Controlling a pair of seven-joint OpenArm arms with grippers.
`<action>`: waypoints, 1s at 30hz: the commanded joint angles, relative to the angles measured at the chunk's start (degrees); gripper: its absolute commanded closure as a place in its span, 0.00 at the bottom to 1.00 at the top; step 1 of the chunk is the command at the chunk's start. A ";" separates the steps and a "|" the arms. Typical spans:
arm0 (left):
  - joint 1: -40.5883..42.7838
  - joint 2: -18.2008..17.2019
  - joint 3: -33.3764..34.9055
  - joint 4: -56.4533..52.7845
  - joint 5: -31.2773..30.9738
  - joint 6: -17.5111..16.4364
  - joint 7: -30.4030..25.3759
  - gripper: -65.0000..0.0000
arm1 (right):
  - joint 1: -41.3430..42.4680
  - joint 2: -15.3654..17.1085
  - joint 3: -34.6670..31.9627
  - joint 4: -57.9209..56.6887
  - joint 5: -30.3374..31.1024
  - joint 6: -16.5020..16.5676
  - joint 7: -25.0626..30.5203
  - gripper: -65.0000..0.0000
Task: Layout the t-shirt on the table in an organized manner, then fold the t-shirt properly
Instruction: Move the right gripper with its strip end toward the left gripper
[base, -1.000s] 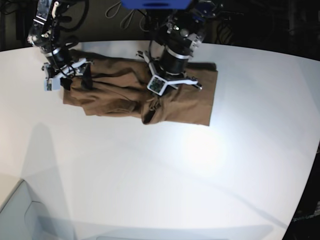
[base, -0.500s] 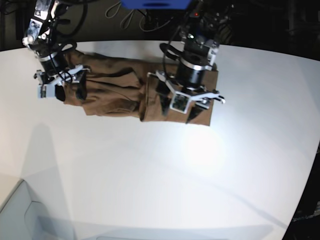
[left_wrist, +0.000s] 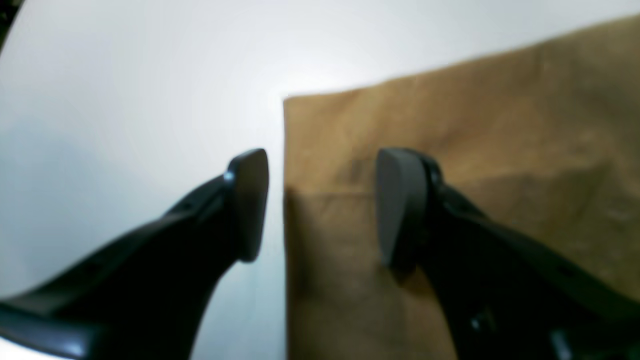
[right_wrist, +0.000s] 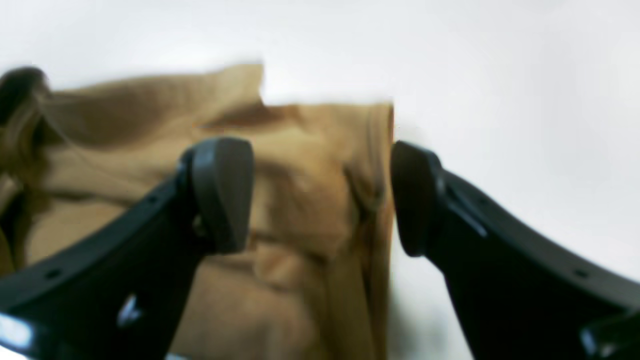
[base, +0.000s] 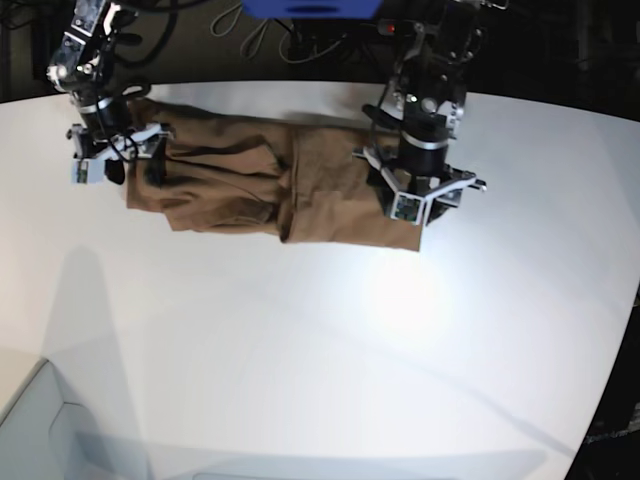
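The tan-brown t-shirt (base: 250, 180) lies rumpled across the far part of the white table (base: 320, 340), with folds and creases in its left half. My left gripper (base: 418, 212) hangs open over the shirt's right end. In the left wrist view, the left gripper (left_wrist: 322, 200) straddles the straight edge of the t-shirt (left_wrist: 475, 150), one finger over bare table (left_wrist: 125, 75), one over cloth, holding nothing. My right gripper (base: 137, 172) is open above the shirt's left end. The right wrist view shows the right gripper (right_wrist: 320, 197) with bunched t-shirt (right_wrist: 300, 280) between and below its fingers.
Dark cables and equipment lie beyond the table's curved far edge (base: 240, 82). A pale grey box corner (base: 40, 420) sits at the near left. Bare white tabletop stretches in front of the shirt.
My left gripper has opened, let go of the cloth near the shirt's middle and moved right to its right end. The right gripper shifted slightly back and left, staying open.
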 joint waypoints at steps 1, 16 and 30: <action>-0.42 -0.01 0.09 0.82 0.38 0.27 -1.27 0.49 | 0.20 0.46 0.22 0.81 1.15 0.26 1.82 0.33; 0.72 -0.45 -0.18 -0.24 0.38 0.36 -1.27 0.49 | 0.29 -0.94 -0.31 -2.09 -6.77 0.35 1.91 0.34; 1.07 -0.10 -0.09 -3.66 0.38 0.36 -1.27 0.49 | 1.52 -1.12 -3.47 -0.68 -6.85 0.53 1.47 1.00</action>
